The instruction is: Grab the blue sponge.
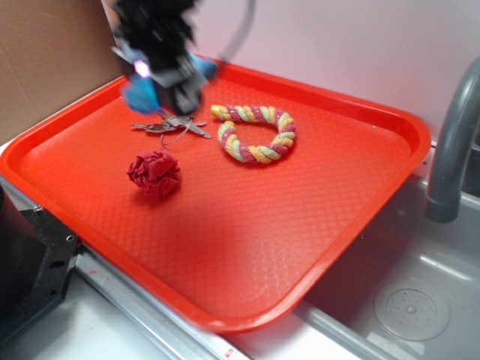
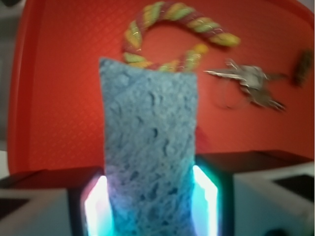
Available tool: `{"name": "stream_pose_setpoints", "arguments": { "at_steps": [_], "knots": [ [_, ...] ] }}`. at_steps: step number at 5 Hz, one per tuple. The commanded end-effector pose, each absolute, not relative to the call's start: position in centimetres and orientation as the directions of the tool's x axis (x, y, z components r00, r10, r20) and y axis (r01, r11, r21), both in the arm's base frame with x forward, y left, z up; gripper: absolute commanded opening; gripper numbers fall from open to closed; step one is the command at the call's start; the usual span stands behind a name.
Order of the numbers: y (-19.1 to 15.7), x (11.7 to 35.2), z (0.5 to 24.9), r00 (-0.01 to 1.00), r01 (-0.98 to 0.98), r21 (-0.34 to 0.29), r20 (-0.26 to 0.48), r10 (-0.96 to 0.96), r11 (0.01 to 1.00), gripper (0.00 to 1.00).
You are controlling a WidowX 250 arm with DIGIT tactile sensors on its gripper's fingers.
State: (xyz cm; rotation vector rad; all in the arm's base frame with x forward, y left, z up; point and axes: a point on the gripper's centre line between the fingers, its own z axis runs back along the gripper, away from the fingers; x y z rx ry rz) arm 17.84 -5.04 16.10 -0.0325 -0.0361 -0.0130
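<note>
The blue sponge (image 2: 150, 142), a light blue porous foam block, fills the middle of the wrist view and stands between my two lit fingers (image 2: 96, 204). My gripper (image 2: 150, 201) is shut on the sponge, pinching its lower part. In the exterior view the gripper (image 1: 161, 79) hangs over the far left of the red tray (image 1: 247, 225), and blue bits of the sponge (image 1: 139, 94) show on both sides of it, lifted off the tray surface.
A yellow, pink and green rope ring (image 1: 255, 133) lies right of the gripper. A bunch of keys (image 1: 169, 127) sits just below it. A red wrinkly cloth ball (image 1: 154, 174) rests nearer the front. A grey faucet (image 1: 454, 142) and sink (image 1: 409, 307) are at right.
</note>
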Motion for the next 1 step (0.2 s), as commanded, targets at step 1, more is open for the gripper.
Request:
{"name": "stream_pose_setpoints", "arguments": {
  "at_steps": [1],
  "knots": [
    [-1.64, 16.02, 19.95, 0.988, -0.115, 0.003, 0.108, 0.114, 0.993, 0.00]
  ]
}}
